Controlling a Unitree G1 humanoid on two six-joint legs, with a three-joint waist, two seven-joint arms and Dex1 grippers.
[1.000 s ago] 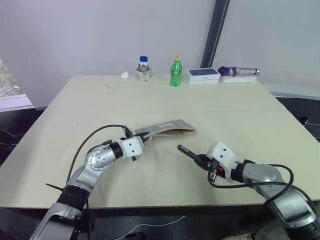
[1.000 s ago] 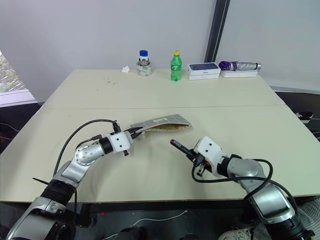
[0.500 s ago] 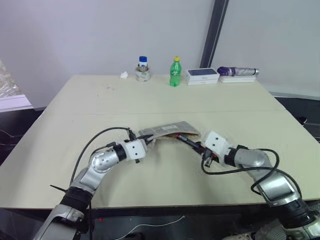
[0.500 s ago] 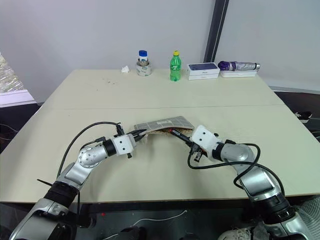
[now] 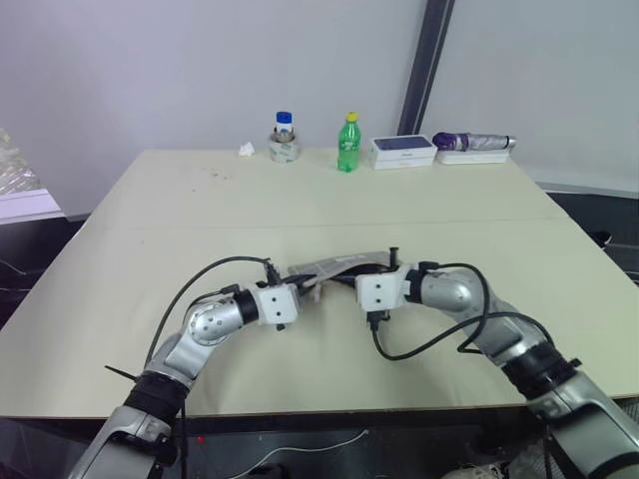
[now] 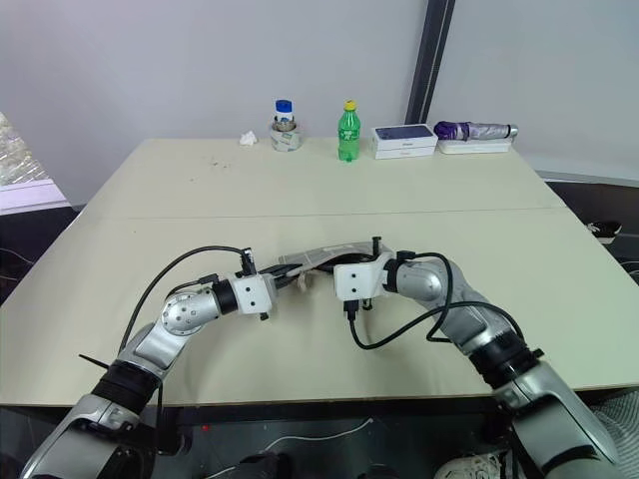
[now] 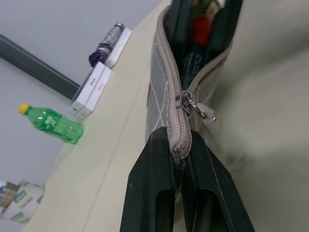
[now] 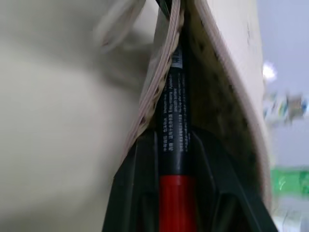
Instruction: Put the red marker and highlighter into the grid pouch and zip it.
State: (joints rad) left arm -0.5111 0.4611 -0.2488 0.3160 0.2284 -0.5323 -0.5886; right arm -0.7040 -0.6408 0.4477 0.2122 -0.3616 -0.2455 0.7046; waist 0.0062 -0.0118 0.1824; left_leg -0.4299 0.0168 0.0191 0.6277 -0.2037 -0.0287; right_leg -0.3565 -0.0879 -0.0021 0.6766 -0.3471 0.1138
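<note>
The left gripper [image 7: 186, 193] is clamped on the zip-end corner of the pouch [image 5: 344, 266], pinching the fabric just behind the slider [image 7: 185, 99] — a grip that, I judge, keeps the mouth lifted and steady so the other arm can feed things in. The right gripper [image 8: 175, 193] has its fingers around the marker [image 8: 173, 116], black barrel leading and red end trailing between the fingers; how tightly they squeeze it cannot be told. The barrel lies along the open zip line with its front part already inside the mouth, so the marker looks about halfway in.

In the head views both grippers meet at the pouch near the table's [image 5: 150, 249] middle, left gripper at its left end, right gripper [image 5: 361, 288] at its near right side. The highlighter cannot be made out — whether it is already inside is not clear.

Along the far edge, well apart, stand a green bottle [image 5: 346, 143], a tape roll [image 5: 284, 150] and a white box [image 5: 402, 151].
</note>
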